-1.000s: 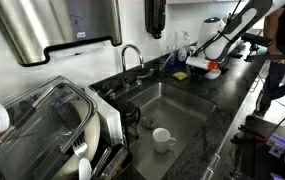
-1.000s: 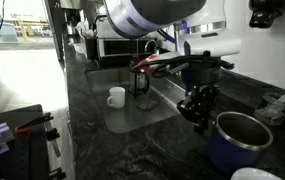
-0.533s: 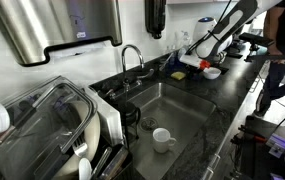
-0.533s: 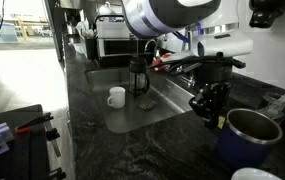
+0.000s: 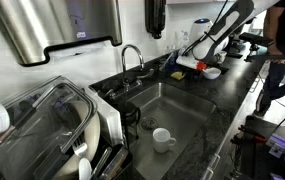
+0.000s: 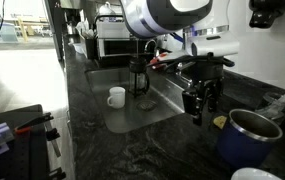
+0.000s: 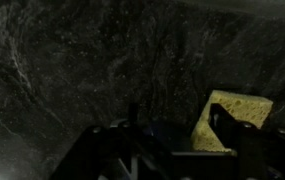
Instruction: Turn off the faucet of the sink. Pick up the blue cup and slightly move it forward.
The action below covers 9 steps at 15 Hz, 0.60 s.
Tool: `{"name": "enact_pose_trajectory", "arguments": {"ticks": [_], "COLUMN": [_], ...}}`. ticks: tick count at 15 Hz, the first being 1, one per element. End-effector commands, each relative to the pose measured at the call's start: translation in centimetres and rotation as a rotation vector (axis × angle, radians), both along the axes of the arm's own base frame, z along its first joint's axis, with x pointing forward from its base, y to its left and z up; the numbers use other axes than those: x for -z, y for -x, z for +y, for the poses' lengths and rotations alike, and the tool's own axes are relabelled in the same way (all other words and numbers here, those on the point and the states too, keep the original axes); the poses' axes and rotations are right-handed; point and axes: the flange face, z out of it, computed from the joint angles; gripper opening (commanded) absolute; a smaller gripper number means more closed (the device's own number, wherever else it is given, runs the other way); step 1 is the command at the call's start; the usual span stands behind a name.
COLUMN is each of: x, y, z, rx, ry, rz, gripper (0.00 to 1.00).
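The blue cup [image 6: 244, 140] stands upright on the dark counter at the right, its metal inside showing. My gripper [image 6: 200, 104] hangs just left of it, open and apart from the cup, with nothing between its fingers. In the wrist view the gripper [image 7: 177, 128] looks down on dark stone, and its right fingertip [image 7: 223, 116] overlaps a yellow sponge [image 7: 234, 118]. In an exterior view the arm reaches to the counter's far end, where the gripper [image 5: 199, 57] is small and dark. The curved faucet [image 5: 130, 56] stands behind the sink [image 5: 172, 100]; I see no running water.
A white mug [image 5: 162, 138] sits in the sink and shows in both exterior views [image 6: 117, 96]. The yellow sponge [image 6: 220, 122] lies between gripper and cup. A dish rack [image 5: 52, 125] stands at the left, and a dark jug [image 6: 140, 75] stands in the sink.
The gripper carried the blue cup a little to the right, then opened and drew back to its left. The cup now stands free on the counter.
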Motion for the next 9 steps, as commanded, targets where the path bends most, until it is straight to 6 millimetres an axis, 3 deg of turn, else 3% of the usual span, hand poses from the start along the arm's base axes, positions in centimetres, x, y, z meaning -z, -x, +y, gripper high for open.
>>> {"name": "enact_pose_trajectory", "arguments": {"ticks": [1,5,9], "x": [-0.8,-3.4,-7.5], "y": [0.7,2.1,4.2], "z": [2.2,5.6,8.3], "rx": [-0.049,-0.102,-0.143], "ry": [-0.018,-0.094,-0.151], "rz": [0.028,0.054,0.067], "gripper": [0.99,1.00,1.00]}}
